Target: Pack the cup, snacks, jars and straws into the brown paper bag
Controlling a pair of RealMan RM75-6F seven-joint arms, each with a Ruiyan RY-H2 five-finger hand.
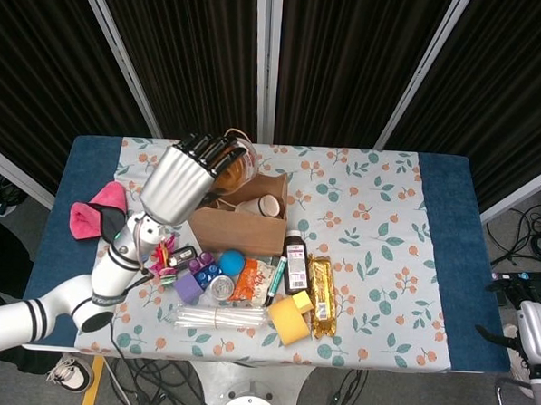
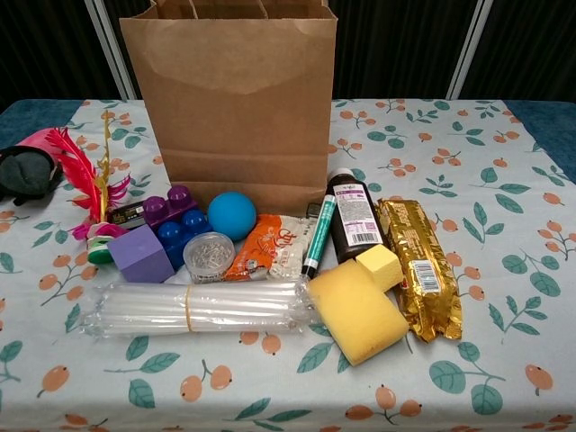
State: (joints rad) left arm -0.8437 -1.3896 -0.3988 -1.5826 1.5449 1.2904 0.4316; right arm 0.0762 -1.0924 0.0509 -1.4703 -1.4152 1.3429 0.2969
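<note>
Meanwhile blue ball [image 2: 232,214] touching brown paper bag [image 2: 236,108] front.

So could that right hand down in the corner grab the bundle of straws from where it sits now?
Probably not as it stands: the right hand sits off the table's right edge, with the yellow sponge and gold snack bar between it and the straws.

Items placed relative to the blue ball [image 2: 232,214]: purple and blue blocks [image 2: 171,225] just left of it; red feather [image 2: 83,171] and pink cloth [image 2: 31,162] farther left; green marker [image 2: 319,236] and dark bottle [image 2: 353,217] to its right; yellow sponges [image 2: 360,301] right and nearer the camera. All rest on the floral tablecloth [image 2: 504,198].
</note>
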